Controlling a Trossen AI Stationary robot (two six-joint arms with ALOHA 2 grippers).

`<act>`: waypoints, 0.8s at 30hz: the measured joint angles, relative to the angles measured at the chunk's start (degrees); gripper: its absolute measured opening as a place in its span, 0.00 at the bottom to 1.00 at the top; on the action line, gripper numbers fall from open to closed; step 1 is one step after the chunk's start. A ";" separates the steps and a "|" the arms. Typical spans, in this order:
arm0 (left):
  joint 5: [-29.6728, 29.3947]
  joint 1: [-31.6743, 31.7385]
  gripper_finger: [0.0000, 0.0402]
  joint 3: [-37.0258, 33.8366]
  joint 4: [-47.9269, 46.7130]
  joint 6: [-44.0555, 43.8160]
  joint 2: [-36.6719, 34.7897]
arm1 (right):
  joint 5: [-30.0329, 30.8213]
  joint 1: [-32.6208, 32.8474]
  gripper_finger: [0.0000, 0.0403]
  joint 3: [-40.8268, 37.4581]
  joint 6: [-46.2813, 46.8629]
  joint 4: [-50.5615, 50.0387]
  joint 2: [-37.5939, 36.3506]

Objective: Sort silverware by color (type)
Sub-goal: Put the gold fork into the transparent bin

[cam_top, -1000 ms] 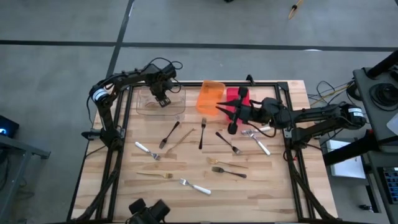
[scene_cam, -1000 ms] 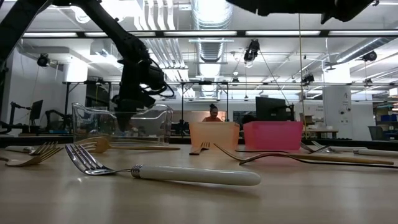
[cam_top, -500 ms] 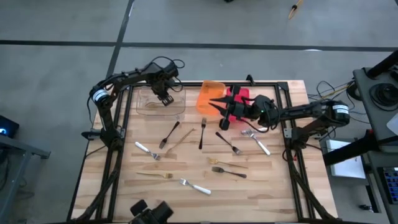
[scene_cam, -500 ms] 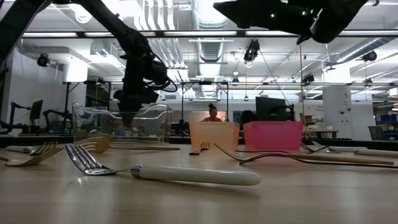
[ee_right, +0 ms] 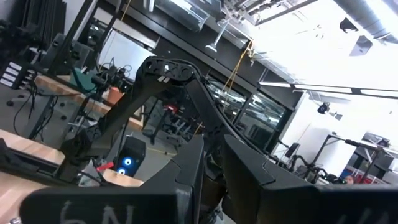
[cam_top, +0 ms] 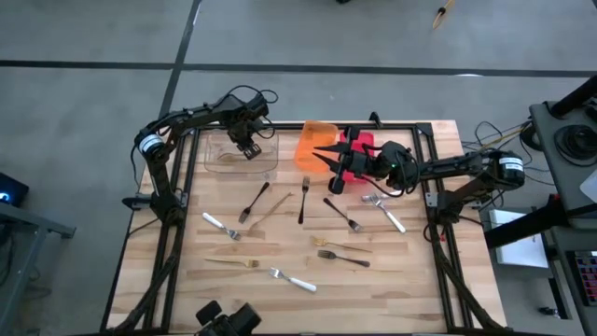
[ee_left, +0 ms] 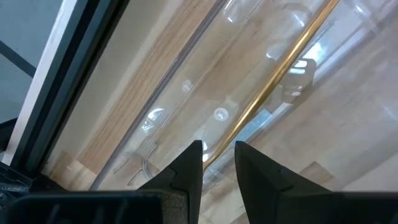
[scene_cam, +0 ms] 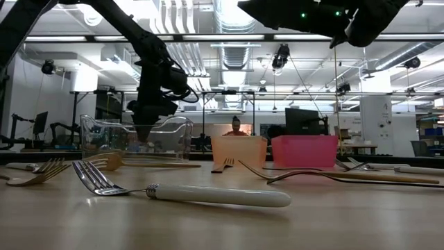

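Gold is the colour that matters: a slim gold utensil (ee_left: pixel 273 81) lies below the narrowly parted, empty fingers of the left gripper (ee_left: pixel 217 155), and its long handle runs straight out and away from the fingertips, inside the clear bin (cam_top: pixel 241 156) at the table's far left. The left gripper (cam_top: pixel 244 140) hangs right over that bin, so the utensil is already where a release would drop it; in my judgement the coming move turns on this line-up, with the utensil's length lying along the bin floor rather than across its wall.

The right gripper (cam_top: pixel 333 171) hovers above the table between the orange bin (cam_top: pixel 315 145) and the red bin (cam_top: pixel 357 143), its fingers nearly together. It holds nothing.

Other silverware lies scattered on the wooden table (cam_top: pixel 410 280), nearer the front edge. A black fork (cam_top: pixel 253 201) is the piece nearest the left arm. A silver fork with a pale handle (cam_top: pixel 385 211) sits just beside the right arm. A second black fork (cam_top: pixel 303 199) lies between the arms, its length pointing toward the bins.
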 joint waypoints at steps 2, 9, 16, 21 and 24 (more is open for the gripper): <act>0.00 -0.04 0.19 0.00 0.02 0.00 0.00 | 0.00 0.00 0.13 0.01 0.00 -0.02 0.00; 0.00 -0.35 0.19 0.00 0.21 0.99 -0.96 | 0.00 0.00 0.13 0.00 0.01 0.00 0.00; 0.61 -0.89 0.19 0.00 0.74 0.94 -5.19 | -2.40 -0.23 0.13 0.00 1.84 0.96 0.00; 0.87 -2.03 0.19 -0.21 4.00 -0.15 -9.52 | -4.66 -0.61 0.13 0.01 4.08 1.73 -0.01; 0.90 -3.18 0.19 -0.35 5.45 -0.18 -11.88 | -4.66 -0.63 0.13 0.01 4.36 1.75 -0.02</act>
